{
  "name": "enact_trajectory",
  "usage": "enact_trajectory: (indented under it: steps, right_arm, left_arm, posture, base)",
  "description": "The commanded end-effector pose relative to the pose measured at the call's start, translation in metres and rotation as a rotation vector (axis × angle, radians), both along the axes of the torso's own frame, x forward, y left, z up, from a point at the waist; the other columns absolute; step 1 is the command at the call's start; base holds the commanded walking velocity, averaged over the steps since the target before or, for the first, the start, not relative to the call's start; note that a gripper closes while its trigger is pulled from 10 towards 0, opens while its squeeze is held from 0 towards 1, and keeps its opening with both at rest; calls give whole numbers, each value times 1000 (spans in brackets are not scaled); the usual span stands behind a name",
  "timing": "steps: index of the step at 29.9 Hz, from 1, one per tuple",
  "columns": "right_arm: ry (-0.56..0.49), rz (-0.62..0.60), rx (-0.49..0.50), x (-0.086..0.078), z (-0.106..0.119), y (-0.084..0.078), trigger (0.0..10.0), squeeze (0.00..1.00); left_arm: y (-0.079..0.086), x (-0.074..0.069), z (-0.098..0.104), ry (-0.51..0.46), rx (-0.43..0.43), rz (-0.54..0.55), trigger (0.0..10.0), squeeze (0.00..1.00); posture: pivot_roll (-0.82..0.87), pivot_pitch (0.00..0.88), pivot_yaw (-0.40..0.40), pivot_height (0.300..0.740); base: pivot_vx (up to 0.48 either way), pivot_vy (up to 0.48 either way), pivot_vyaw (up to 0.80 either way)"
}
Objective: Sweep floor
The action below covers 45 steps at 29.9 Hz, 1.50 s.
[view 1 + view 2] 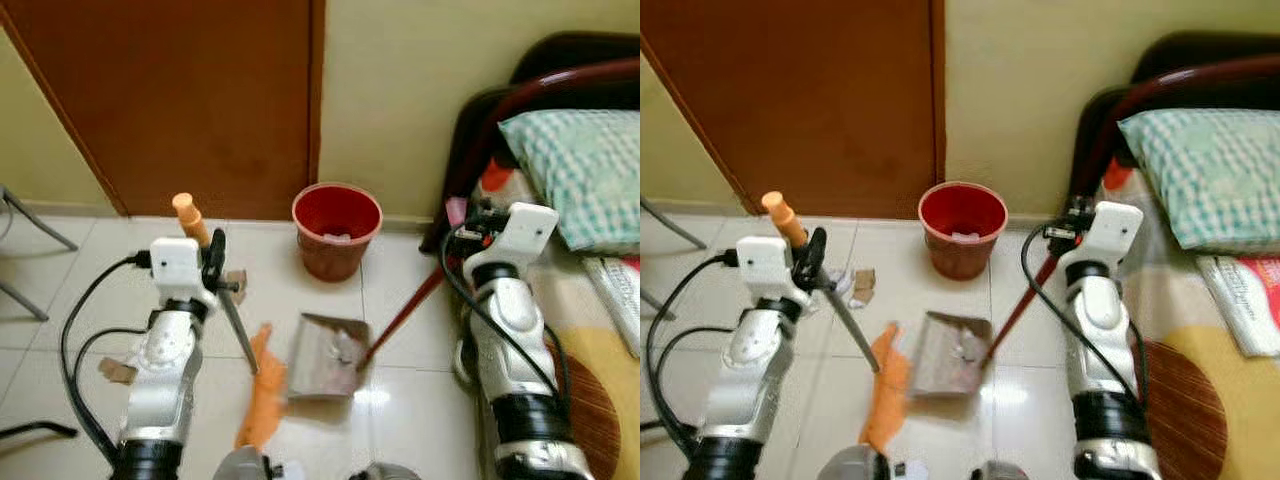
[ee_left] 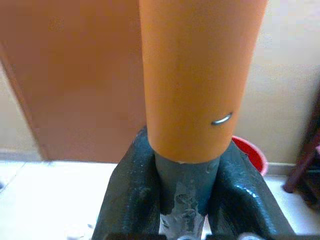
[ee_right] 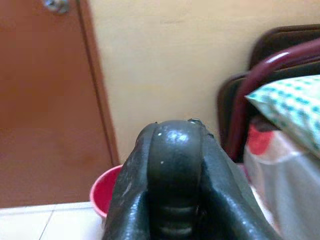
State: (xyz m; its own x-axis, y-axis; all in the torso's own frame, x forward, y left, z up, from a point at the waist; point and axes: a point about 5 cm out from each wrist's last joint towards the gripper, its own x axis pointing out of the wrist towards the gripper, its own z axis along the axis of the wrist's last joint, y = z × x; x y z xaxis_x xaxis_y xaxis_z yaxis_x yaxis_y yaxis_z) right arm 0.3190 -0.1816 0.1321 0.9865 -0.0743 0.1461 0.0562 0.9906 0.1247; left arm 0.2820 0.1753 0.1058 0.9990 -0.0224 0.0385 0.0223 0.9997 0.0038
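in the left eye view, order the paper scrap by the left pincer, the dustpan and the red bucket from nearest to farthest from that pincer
From the left pincer, which grips the broom handle:
1. Paper scrap, on the floor just beside it.
2. Dustpan, toward the middle, lower on the floor.
3. Red bucket, by the wall, near the door.
The last two are fairly close.

red bucket [image 1: 337, 229], orange broom [image 1: 262, 391], teal checked pillow [image 1: 575, 172].
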Motion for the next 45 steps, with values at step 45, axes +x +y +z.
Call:
enact_trajectory:
  steps: [45]
  right_arm:
    - [-615,269,-96,55,203,66,10000,0]
  left_arm:
    - [-8,1,-1,-17,-3,35,10000,0]
  posture:
    - [17,92,-57,740]
  base:
    - [33,0,0]
